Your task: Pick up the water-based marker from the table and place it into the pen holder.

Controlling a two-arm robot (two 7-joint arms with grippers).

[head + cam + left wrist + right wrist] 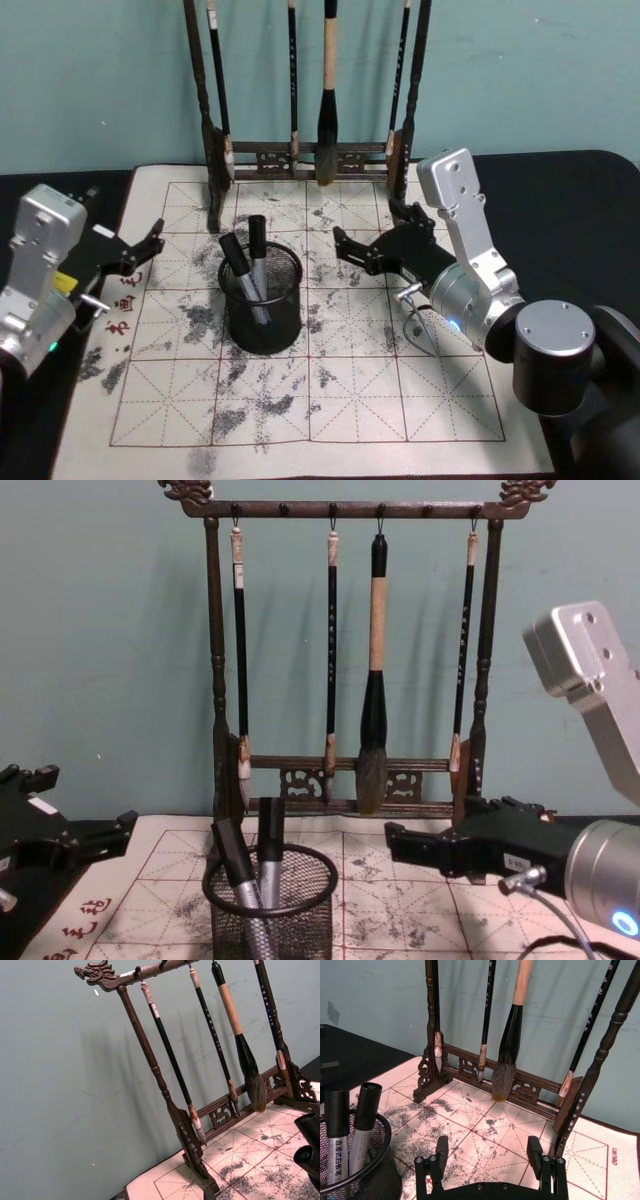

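You see the pen holder (261,297), a black wire-mesh cup, standing upright on the white practice mat (300,400) with red grid lines and grey ink smudges. Two markers with black caps and silver bodies stand inside the pen holder: one marker (236,263) leans toward the left side, and the other marker (258,250) stands just beside it, a bit straighter. Their caps stick up above the rim. To the right of the pen holder you find your right gripper (369,250), near the cup but not touching it. Its black fingers (442,1150) are spread apart with nothing between them, and they point toward the brush rack. To the left of the pen holder, at the mat's left edge, sits your left gripper (140,252). It is farther from the cup than the right one. Its fingers look apart and hold nothing. Behind the pen holder, at the far edge of the mat, stands the dark wooden brush rack (310,158) against the teal wall (100,80). Four brushes hang from it, and the fat brush (375,700) with the tan handle hangs in the middle.
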